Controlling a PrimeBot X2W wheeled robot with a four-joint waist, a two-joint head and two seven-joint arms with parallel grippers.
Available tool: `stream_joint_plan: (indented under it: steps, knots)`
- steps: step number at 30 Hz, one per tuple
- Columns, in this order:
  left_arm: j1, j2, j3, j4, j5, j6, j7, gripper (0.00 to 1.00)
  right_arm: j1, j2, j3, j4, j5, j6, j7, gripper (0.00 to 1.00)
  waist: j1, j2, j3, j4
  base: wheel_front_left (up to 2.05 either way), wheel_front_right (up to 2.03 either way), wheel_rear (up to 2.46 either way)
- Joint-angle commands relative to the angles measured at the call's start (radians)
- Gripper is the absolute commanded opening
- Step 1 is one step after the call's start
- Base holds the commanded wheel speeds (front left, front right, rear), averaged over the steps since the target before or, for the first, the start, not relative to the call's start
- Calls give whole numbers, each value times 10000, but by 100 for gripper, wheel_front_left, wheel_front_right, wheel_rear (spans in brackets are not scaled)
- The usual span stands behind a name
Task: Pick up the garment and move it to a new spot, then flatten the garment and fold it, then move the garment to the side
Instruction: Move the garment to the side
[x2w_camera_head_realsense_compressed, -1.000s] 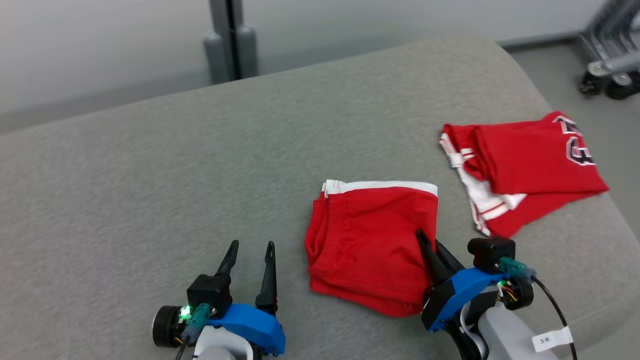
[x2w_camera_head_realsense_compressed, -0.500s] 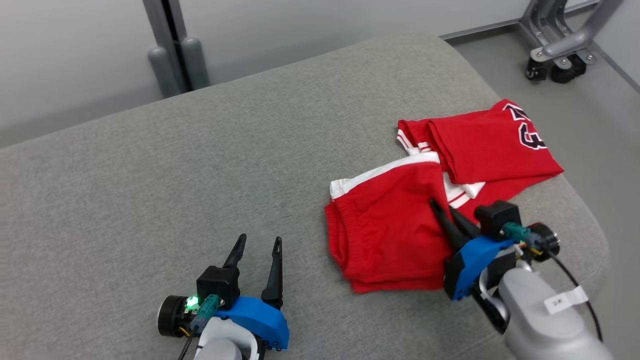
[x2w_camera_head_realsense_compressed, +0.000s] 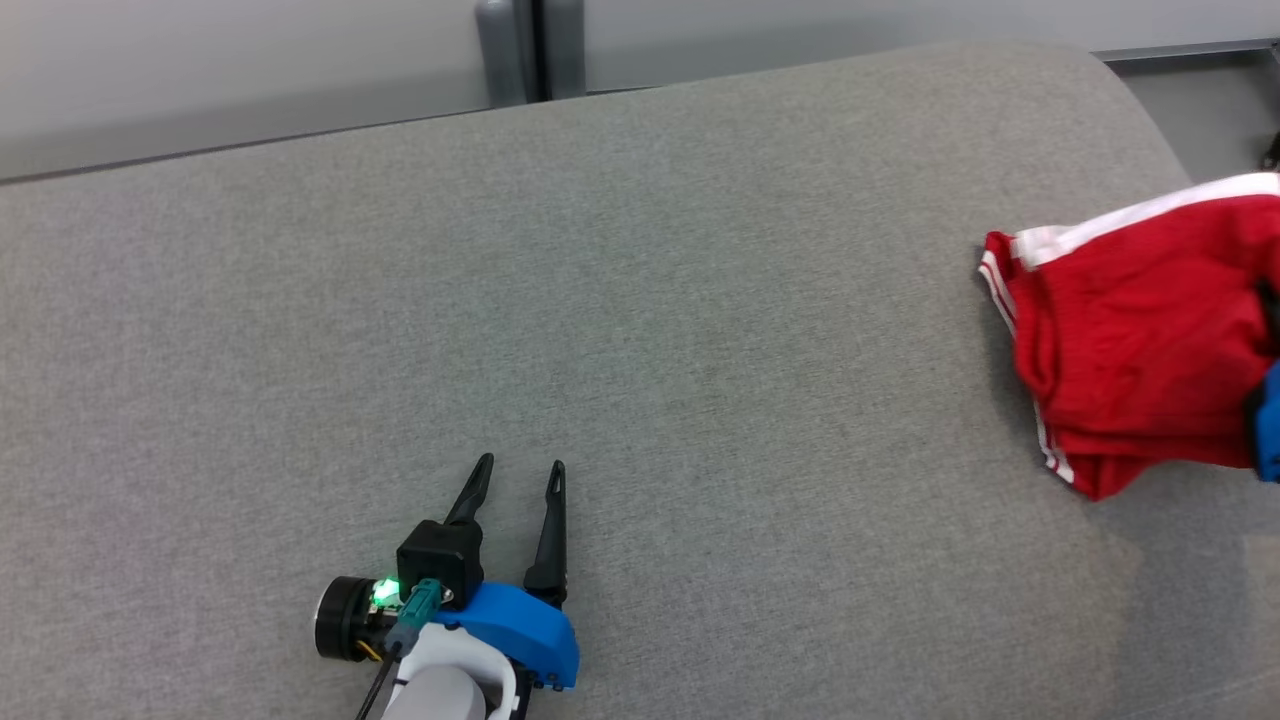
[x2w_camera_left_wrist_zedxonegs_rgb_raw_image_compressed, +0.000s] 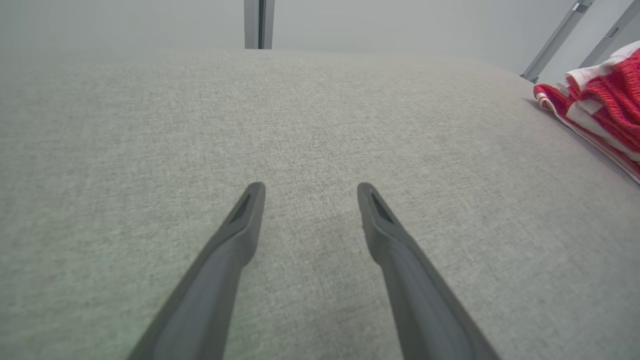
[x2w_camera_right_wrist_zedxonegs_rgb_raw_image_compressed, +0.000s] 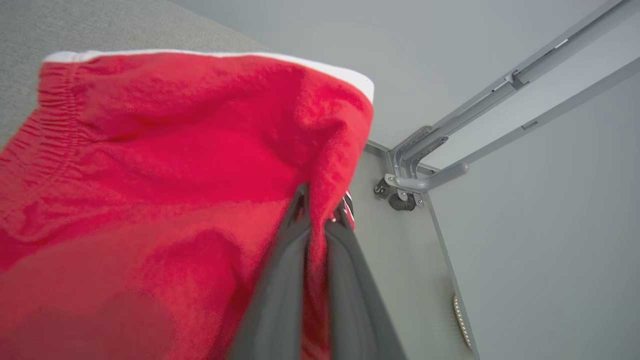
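Note:
The garment (x2w_camera_head_realsense_compressed: 1130, 360) is a folded pair of red shorts with a white waistband, at the right edge of the head view over the grey cushion (x2w_camera_head_realsense_compressed: 640, 300). In the right wrist view my right gripper (x2w_camera_right_wrist_zedxonegs_rgb_raw_image_compressed: 320, 200) is shut on a fold of the garment (x2w_camera_right_wrist_zedxonegs_rgb_raw_image_compressed: 175, 175), which hangs bunched to the left of its fingers. Its blue housing (x2w_camera_head_realsense_compressed: 1270, 425) peeks in at the head view's right border. My left gripper (x2w_camera_head_realsense_compressed: 520, 470) rests open on the cushion at the lower left, far from the cloth, nothing between its fingers (x2w_camera_left_wrist_zedxonegs_rgb_raw_image_compressed: 245, 220). Red and white fabric (x2w_camera_left_wrist_zedxonegs_rgb_raw_image_compressed: 610, 105) lies at the left wrist view's right edge.
The cushion's rounded right end (x2w_camera_head_realsense_compressed: 1140, 110) drops to a grey floor. A metal frame with a caster wheel (x2w_camera_right_wrist_zedxonegs_rgb_raw_image_compressed: 405, 195) stands on that floor beyond the garment. A grey post (x2w_camera_head_realsense_compressed: 530, 50) rises behind the cushion's back edge.
The head camera has swung. My right gripper has carried the garment to the right, away from the left gripper and toward the cushion's right end. The left gripper stays open in place.

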Motion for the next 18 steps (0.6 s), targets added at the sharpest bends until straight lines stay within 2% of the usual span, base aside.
stream_joint_plan:
  steps: [1, 2, 4, 5, 7, 8, 10, 11, 12, 13, 18]
  knots:
    - [-231, 0, -23, -62, 35, 40, -21, 100, -200, -303, -524, 216, -241, -2, 1, 42, 0, 0, 281, 333, 0, 0, 0]
    - [-241, -5, -7, -84, 36, 68, -21, 100, -251, -347, -904, 345, -415, -1, 0, 100, 0, 0, 298, 361, 0, 0, 0]
    - [-236, 1, 52, -122, 25, 88, -21, 100, -220, -287, -1724, 519, -634, -1, 1, 100, 0, 0, 332, 376, 0, 0, 0]
    - [-236, 1, 52, -122, 25, 88, -21, 100, -220, -287, -1724, 519, -634, -1, 1, 100, 0, 0, 332, 376, 0, 0, 0]
    - [-238, -3, 100, -138, 45, 104, -21, 100, -125, -115, -2600, 171, -786, -1, 1, 100, 0, 0, 341, 346, 0, 0, 0]
    - [-265, -3, 189, -137, 46, 132, -21, 100, 167, 359, -3426, -480, -798, -1, 0, 100, 0, 0, 295, 272, 0, 0, 0]
    - [-250, -2, 274, -186, 61, 161, -21, 100, 511, 1103, -3965, -1355, -804, -1, 3, 100, 0, 0, 206, 218, 0, 0, 0]
    - [-250, -2, 274, -186, 61, 161, -21, 100, 511, 1103, -3965, -1355, -804, -1, 3, 100, 0, 0, 206, 218, 0, 0, 0]
    - [-187, 7, 365, -229, 78, 191, -21, 100, 837, 1890, -4214, -2262, -672, -1, 1, 100, 0, 0, 77, 174, 0, 0, 0]
    - [-187, 7, 365, -229, 78, 191, -21, 100, 837, 1890, -4214, -2262, -672, -1, 1, 100, 0, 0, 77, 174, 0, 0, 0]
    - [51, -2, 630, -422, 107, 266, -21, 100, 2041, 3502, -3873, -4105, -256, -1, 1, 100, 0, 0, -285, 235, 0, 0, 0]
